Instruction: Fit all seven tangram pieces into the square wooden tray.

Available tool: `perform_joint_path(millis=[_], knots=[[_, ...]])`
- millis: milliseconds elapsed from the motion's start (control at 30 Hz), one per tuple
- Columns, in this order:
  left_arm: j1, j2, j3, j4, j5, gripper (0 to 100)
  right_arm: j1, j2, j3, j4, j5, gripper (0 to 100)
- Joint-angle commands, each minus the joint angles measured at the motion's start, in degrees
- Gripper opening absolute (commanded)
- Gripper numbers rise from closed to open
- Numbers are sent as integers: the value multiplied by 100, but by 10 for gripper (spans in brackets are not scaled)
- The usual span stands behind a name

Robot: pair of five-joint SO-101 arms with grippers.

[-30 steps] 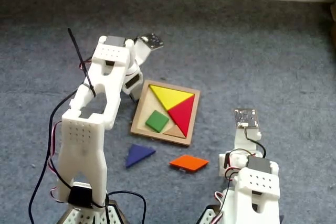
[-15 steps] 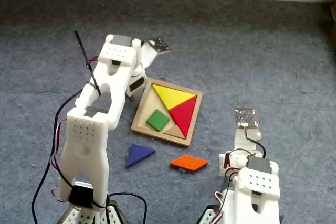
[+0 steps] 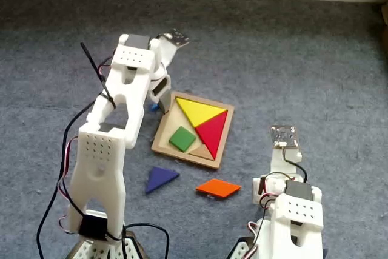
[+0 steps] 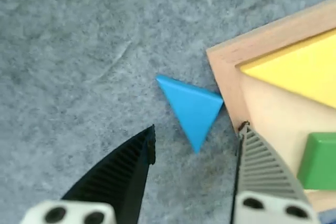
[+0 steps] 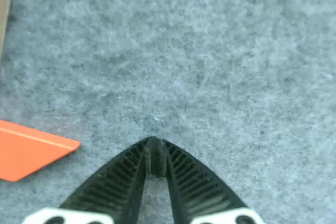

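Note:
The square wooden tray [image 3: 222, 144] holds a yellow triangle [image 3: 197, 112], a red triangle [image 3: 212, 131] and a green square [image 3: 181, 139]. A small light blue triangle [image 4: 193, 108] lies on the carpet, touching the tray's rim [image 4: 262, 38] at its far left corner. My left gripper [image 4: 198, 129] is open just above it, one finger on each side. A dark blue triangle [image 3: 160, 178] and an orange parallelogram [image 3: 218, 187] lie in front of the tray. My right gripper [image 5: 153, 150] is shut on nothing over bare carpet, to the right of the orange parallelogram [image 5: 29, 153].
Grey carpet [image 3: 303, 59] covers the whole table. The left arm's tall white body [image 3: 106, 150] stands left of the tray, with black cables hanging beside it. The right arm [image 3: 291, 210] sits at the near right. Open carpet lies beyond and to the right of the tray.
The left arm's upper part has shifted slightly to the right and its wrist has turned over the tray's far left corner. The light blue triangle now peeks out there. The right arm is still.

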Motion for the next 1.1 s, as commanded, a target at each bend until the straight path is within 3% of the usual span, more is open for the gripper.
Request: perform_joint_path(millis=[0,433,733,1067], knots=[[31,268,-189,-316,53,252,119,-75,13,-136,35,5],[-215,198,-716,-343,88,252,119,-75,13,-136,35,5],[-523,1068,-1631,-290,88,252,119,-75,13,-136,35,5],[-391,1200,-2158,448,44,204,119,-75,13,-136,35,5]])
